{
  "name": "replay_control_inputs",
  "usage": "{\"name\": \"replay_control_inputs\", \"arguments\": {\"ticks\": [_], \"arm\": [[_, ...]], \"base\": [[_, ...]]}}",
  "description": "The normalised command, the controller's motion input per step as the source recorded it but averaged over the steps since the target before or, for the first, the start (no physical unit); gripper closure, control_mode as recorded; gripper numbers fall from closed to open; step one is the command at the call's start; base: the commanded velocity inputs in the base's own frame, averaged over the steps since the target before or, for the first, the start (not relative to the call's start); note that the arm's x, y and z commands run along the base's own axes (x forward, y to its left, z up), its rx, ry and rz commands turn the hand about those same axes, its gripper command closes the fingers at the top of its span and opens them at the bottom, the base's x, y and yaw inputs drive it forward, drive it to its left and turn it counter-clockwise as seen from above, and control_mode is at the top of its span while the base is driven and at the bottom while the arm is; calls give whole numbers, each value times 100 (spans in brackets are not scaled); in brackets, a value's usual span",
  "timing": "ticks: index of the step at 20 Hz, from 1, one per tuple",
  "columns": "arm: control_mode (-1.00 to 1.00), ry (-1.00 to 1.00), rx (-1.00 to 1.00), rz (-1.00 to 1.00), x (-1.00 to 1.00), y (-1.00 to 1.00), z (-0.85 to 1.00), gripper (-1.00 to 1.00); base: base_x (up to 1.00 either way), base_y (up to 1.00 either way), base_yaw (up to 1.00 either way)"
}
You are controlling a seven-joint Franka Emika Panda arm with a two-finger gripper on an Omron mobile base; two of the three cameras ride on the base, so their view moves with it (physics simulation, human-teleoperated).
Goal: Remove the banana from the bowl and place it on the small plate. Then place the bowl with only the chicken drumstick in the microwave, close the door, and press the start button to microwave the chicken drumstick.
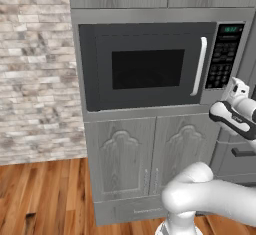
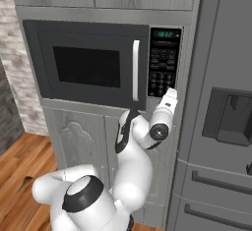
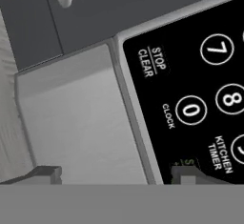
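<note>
Hand view is basically jammed up against the keypad (image 3: 200, 89) of the microwave (image 1: 150, 64), so I'm reading buttons at a tilt: STOP CLEAR near the top middle, 7, 8 and 0 on the right, CLOCK and KITCHEN TIMER lower down. One more round key is cut off by the right edge. The gripper (image 3: 114, 175) has its two dark fingertips (image 3: 45, 174) poking up at the bottom, far apart with nothing between them, so I'd call it spread wide and empty. The right tip sits over the bottom of the keypad and covers part of a small green label I can't read; the left tip is over the plain grey steel beside the panel.

Left base view has the door (image 1: 142, 66) shut across the upper middle, white bar handle (image 1: 200, 66) on its right side. The window is too dark to see inside, so I can't tell what's in there. The hand is partly cut off at the right edge there. Right base view shows the wrist right below the keypad, centre frame, green display above.
</note>
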Motion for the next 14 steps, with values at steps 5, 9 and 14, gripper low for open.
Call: {"name": "replay_control_inputs", "arguments": {"ticks": [5, 9, 14], "arm": [[-100, 0, 1, 0, 29, -10, -9, -100], [-100, 0, 1, 0, 25, -9, -10, -100], [-100, 0, 0, 0, 21, -4, -14, -100]], "base": [[0, 0, 0], [0, 0, 0], [0, 0, 0]]}}
